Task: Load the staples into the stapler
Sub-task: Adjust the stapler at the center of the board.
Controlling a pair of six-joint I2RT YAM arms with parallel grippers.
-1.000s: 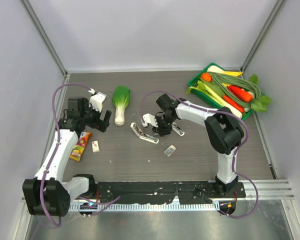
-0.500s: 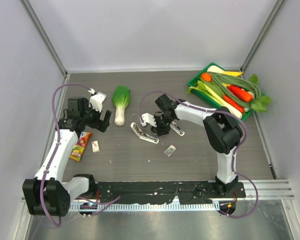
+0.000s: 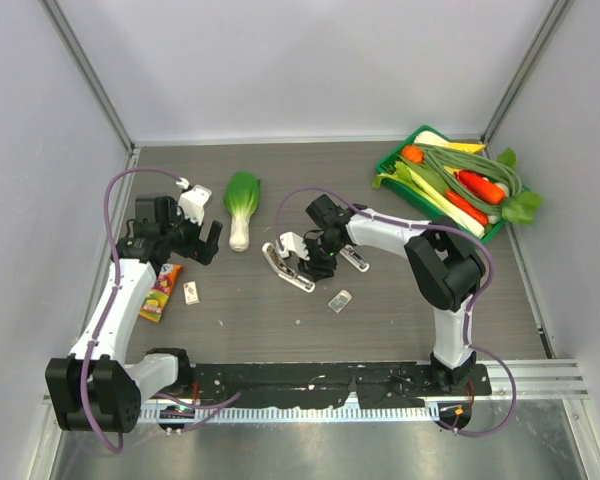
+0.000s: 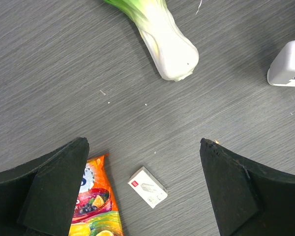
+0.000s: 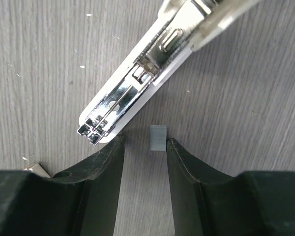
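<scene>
**Stapler lay open at mid-tabletop between two arms**

A green tray (image 3: pixel 393 152) of vegetables sat at the upper right of the dark tabletop (image 3: pixel 400 320), with a bok choy (image 3: pixel 242 205) left of centre. The white stapler (image 3: pixel 288 268) lay opened mid-frame, its metal channel exposed, just ahead of the right tool (image 5: pixel 145 141). That tool's fingers stood narrowly apart, a small grey block (image 5: pixel 158 137) against one. The left tool (image 4: pixel 143 145) was spread wide. A staple box lay at the left, beside a snack packet (image 4: pixel 96 211).

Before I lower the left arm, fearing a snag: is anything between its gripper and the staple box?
Nothing visible. The staple box lies uncovered on the table below the open left gripper, between its fingers; the snack packet lies beside it, not touching.
</scene>
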